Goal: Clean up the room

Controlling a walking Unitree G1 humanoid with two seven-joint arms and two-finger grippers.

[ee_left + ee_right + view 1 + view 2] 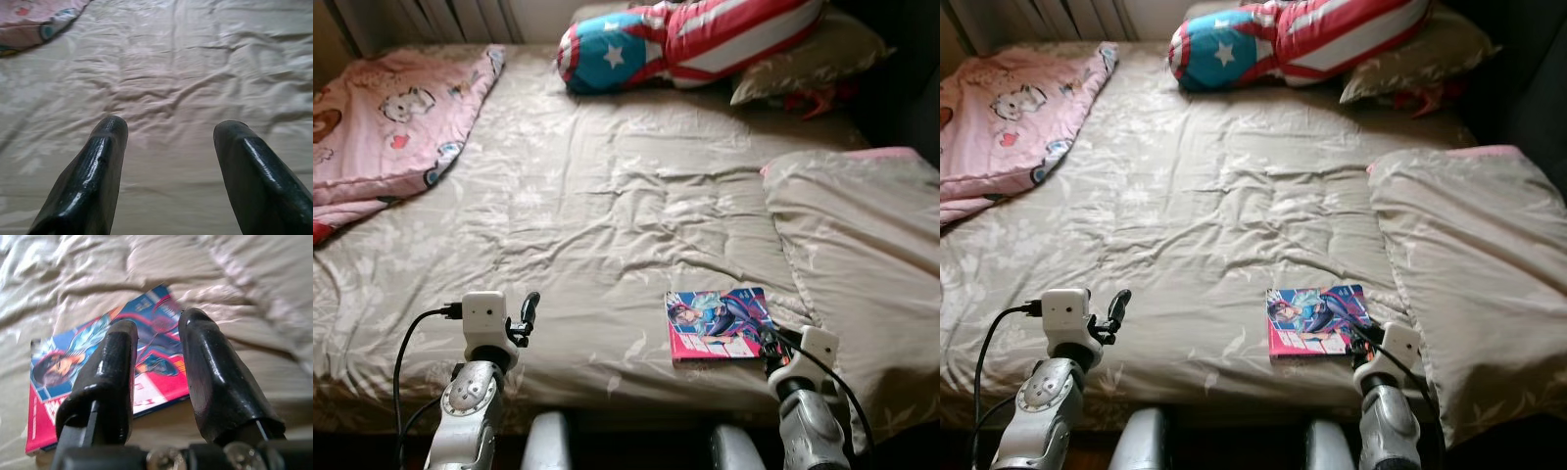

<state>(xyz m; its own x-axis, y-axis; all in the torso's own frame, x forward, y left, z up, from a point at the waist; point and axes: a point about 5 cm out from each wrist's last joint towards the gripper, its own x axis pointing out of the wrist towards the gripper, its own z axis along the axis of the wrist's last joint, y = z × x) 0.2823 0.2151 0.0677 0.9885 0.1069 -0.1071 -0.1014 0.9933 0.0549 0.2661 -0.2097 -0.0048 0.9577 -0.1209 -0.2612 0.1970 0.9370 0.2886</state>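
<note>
lying flat, comic book crosswise

1. A bedroom in a home: a wide bed covered by a rumpled beige floral sheet takes up most of the scene.
2. A pink cartoon-print blanket lies bunched at the far left.
3. A star-and-stripe cushion and a beige pillow sit at the far end.
4. A comic book lies near the bed's near edge, right of centre.
</note>
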